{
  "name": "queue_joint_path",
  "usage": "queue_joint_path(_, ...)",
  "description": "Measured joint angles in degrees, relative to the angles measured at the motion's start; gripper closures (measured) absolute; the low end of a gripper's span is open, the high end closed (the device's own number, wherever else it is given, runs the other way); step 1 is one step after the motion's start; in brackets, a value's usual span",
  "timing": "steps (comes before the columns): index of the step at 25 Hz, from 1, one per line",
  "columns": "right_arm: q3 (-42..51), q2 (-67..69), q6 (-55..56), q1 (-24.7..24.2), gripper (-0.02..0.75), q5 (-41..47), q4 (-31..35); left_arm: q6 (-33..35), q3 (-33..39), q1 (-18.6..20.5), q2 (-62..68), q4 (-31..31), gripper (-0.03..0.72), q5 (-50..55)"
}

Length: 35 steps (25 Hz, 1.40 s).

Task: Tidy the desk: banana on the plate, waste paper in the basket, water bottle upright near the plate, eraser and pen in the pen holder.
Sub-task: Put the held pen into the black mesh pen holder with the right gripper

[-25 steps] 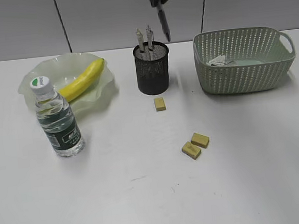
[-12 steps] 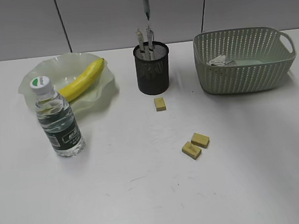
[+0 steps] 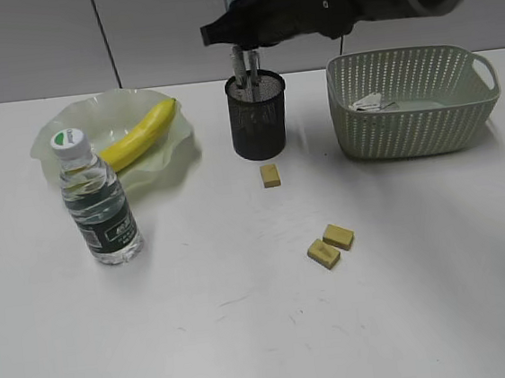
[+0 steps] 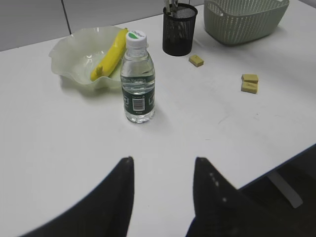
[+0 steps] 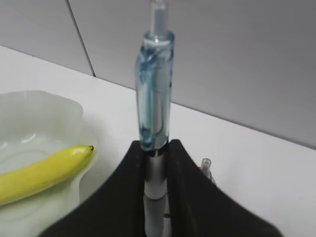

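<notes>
Exterior view: we see the right arm reaching in from the upper right, its gripper poised directly above the holder, a black mesh cup on the white desk. Two pens already stand in the holder, their tops showing just under the gripper.

Right wrist view: we see the dark fingers pressed against both sides of a pen with a clear blue barrel and a silver lower section; the pen stands upright, its clip end up. The jaws are thus clamped on the pen. Behind it lie the banana and the pale plate.

Left wrist view: we see the left gripper high over the near part of the desk, its two dark fingers standing apart with nothing between them. Ahead of it the bottle stands upright, cap on, just beside the plate.

Remaining items, exterior view: the banana rests in the ruffled green plate; the bottle stands in front of the plate's near left rim. The paper lies inside the green basket at right. Three yellow erasers lie on the desk: one just in front of the holder, two touching each other nearer the camera.
</notes>
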Motion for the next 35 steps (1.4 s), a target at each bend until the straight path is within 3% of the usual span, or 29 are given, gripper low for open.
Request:
queue_joint_path(13, 0.1, 4.1, 0.0, -0.9, 0.606, 0.2, -1.1, 0.0, 0.0, 0.0, 0.0, 0.0, 0.388, 0.0)
queue_joint_path(19, 0.1, 4.1, 0.0, -0.9, 0.327, 2.5, -1.1, 0.0, 0.0, 0.0, 0.0, 0.0, 0.388, 0.0)
queue_joint_path(21, 0.1, 4.1, 0.0, -0.9, 0.273, 4.6, -1.1, 0.0, 0.0, 0.0, 0.0, 0.0, 0.388, 0.0)
queue_joint_path(35, 0.1, -12.2, -4.0, -0.9, 0.239, 37.9, -1.1, 0.0, 0.0, 0.0, 0.0, 0.0, 0.388, 0.0)
